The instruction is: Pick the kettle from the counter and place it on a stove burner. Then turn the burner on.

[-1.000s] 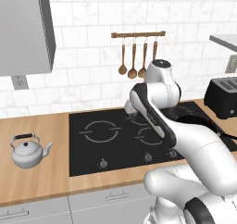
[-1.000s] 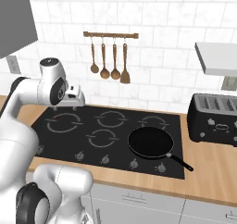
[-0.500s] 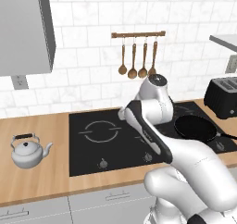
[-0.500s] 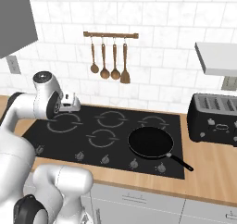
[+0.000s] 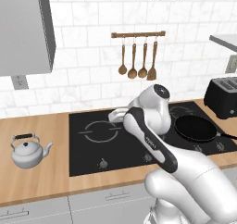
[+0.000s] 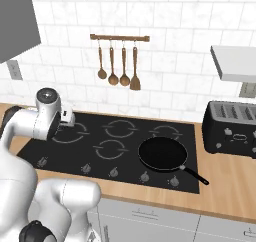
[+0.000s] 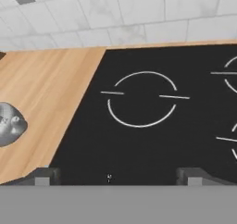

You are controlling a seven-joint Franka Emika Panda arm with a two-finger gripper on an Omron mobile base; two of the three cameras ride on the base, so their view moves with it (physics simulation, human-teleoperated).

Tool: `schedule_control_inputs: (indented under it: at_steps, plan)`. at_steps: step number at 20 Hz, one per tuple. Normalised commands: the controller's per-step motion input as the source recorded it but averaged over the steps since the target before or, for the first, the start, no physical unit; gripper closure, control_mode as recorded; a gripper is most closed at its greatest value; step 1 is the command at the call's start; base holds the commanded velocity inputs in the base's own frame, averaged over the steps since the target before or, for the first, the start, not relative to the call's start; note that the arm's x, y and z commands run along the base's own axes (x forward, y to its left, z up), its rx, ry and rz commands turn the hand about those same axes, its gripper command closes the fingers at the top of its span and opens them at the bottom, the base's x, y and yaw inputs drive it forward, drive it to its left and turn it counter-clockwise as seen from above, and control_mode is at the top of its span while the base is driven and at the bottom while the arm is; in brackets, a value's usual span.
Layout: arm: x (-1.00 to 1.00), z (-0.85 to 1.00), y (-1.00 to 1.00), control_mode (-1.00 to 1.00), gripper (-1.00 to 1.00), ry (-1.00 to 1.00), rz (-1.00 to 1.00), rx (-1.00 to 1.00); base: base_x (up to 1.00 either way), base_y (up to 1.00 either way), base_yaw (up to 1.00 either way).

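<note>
My tool (image 7: 115, 176) spread, empty, above burner (image 7: 142, 99). Kettle (image 5: 26, 151) well left on bench (image 5: 41, 181). Risk: I clip arched handle, tip kettle, or miss grip.

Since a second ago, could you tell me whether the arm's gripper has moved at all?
Yes. The gripper has swung left across the cooktop, away from the frying pan and towards the kettle.
</note>
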Motion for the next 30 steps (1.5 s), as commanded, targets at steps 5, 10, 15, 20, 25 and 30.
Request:
schedule_control_inputs:
  at_steps: [5, 10, 15, 20, 25, 30]
  plan:
    - [-0.21, 0.0, 0.44, -1.0, -1.0, 0.0, 0.15, 0.13, 0.0, 0.0, 0.0]
    - [-0.43, 0.0, 0.34, -1.0, -1.0, 0.0, 0.26, -0.03, 0.0, 0.0, 0.0]
    - [-0.21, 0.02, 0.4, -1.0, -1.0, 0.0, 0.25, -0.07, 0.0, 0.0, 0.0]
    - [-0.05, 0.0, 0.43, -1.0, -1.0, -0.01, 0.21, -0.07, 0.0, 0.0, 0.0]
    - [0.0, 0.0, 0.46, -1.0, -1.0, 0.0, 0.17, -0.07, 0.0, 0.0, 0.0]
    - [0.0, 0.0, 0.56, -1.0, -1.0, 0.0, 0.13, -0.1, 0.0, 0.0, 0.0]
